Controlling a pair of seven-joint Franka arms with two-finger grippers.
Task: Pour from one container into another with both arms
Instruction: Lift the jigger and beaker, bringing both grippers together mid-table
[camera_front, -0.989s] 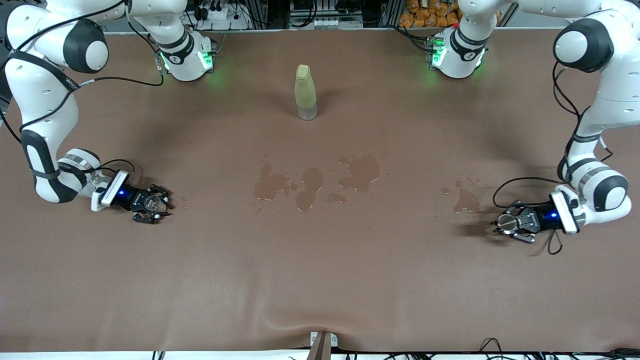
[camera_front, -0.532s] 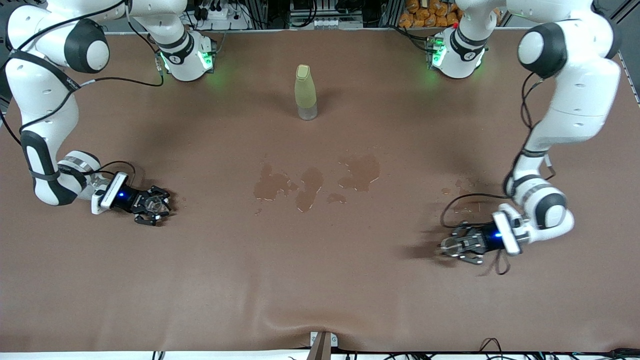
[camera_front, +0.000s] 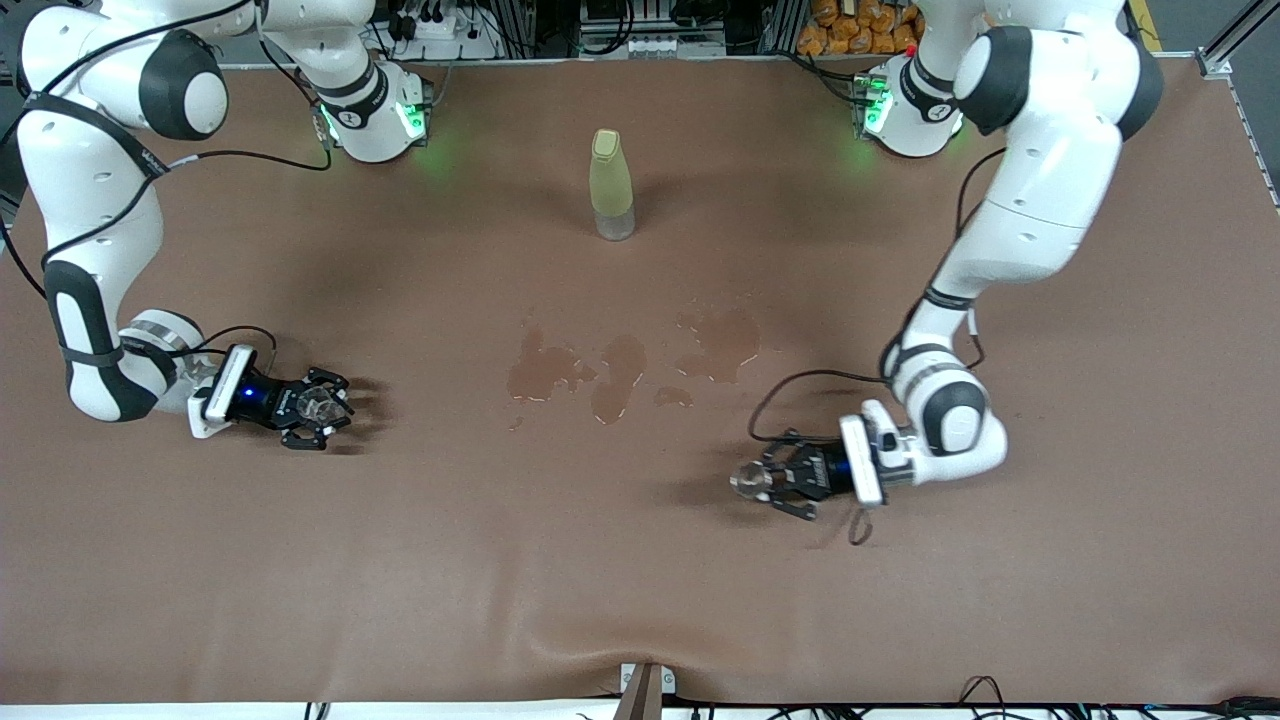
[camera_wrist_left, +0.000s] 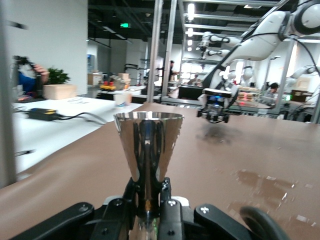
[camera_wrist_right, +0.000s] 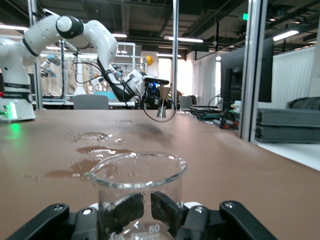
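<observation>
My left gripper (camera_front: 778, 480) is shut on the stem of a shiny metal cone-shaped cup (camera_front: 746, 481), held upright over the table toward the front camera from the wet patches. In the left wrist view the cup (camera_wrist_left: 148, 142) rises from between the fingers of the left gripper (camera_wrist_left: 148, 202). My right gripper (camera_front: 312, 408) is shut on a clear glass beaker (camera_front: 322, 404) over the right arm's end of the table. The beaker (camera_wrist_right: 136, 172) looks empty in the right wrist view, and the right gripper (camera_wrist_right: 148, 209) shows through the glass.
A yellow-green bottle (camera_front: 611, 185) stands upright near the middle of the table, close to the robots' bases. Several wet patches (camera_front: 620, 365) lie on the brown table cover between the two grippers.
The left arm has swung from its end of the table toward the middle, carrying the metal cup. The right gripper with the beaker has shifted slightly toward the middle.
</observation>
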